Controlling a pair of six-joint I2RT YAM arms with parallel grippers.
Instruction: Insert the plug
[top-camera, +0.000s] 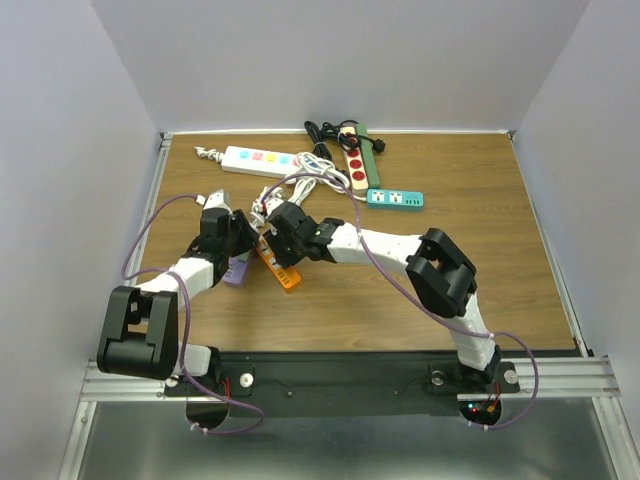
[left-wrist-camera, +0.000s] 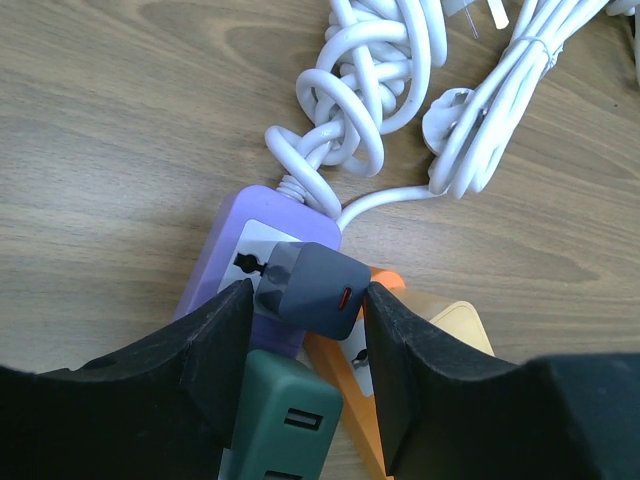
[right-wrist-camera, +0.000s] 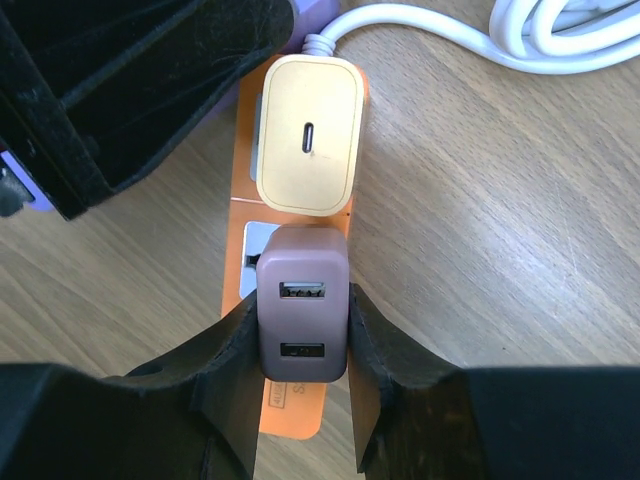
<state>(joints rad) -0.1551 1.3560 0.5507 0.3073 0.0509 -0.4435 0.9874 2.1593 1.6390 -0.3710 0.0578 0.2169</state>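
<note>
Right hand (right-wrist-camera: 300, 335) grips mauve charger (right-wrist-camera: 303, 300) — underside hidden

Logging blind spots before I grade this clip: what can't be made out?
Left wrist: grey plug prongs, hidden by its body over the purple strip.
Right wrist: mauve charger prongs, hidden by its body over the orange strip.
Top external: both plugs, too small.

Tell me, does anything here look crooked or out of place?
Yes. The grey-blue charger in the left gripper sits tilted over the purple power strip, not square to its socket. The white cord behind is knotted.
</note>
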